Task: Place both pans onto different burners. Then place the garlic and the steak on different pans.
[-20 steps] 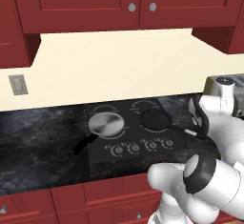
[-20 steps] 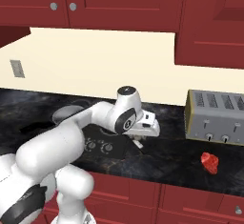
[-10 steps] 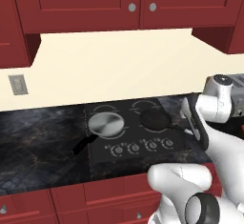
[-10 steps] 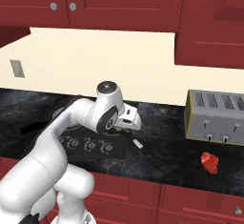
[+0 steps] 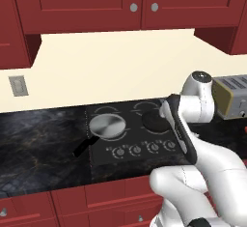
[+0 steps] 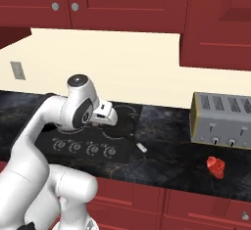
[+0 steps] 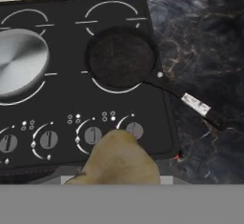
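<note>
Now swung leftward, claw (image 7: 119,170) clutching garlic (image 7: 121,158), above cooktop knobs (image 7: 93,135), near black pan (image 7: 121,58).

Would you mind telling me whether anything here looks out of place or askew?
Only the steak stands out: it lies directly on the dark counter in front of the toaster, not on a pan. The silver pan and black pan each sit on a burner.

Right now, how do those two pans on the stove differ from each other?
The silver pan is shiny steel with a ringed sheen; the black pan is dull and dark all over. The silver pan sits toward the cooktop's left, the black pan toward its right. The silver pan's handle is black and points to the front left in the left base view; the black pan's is thin, light-tipped, and reaches onto the counter. Both are round, shallow and sit on burners.
</note>
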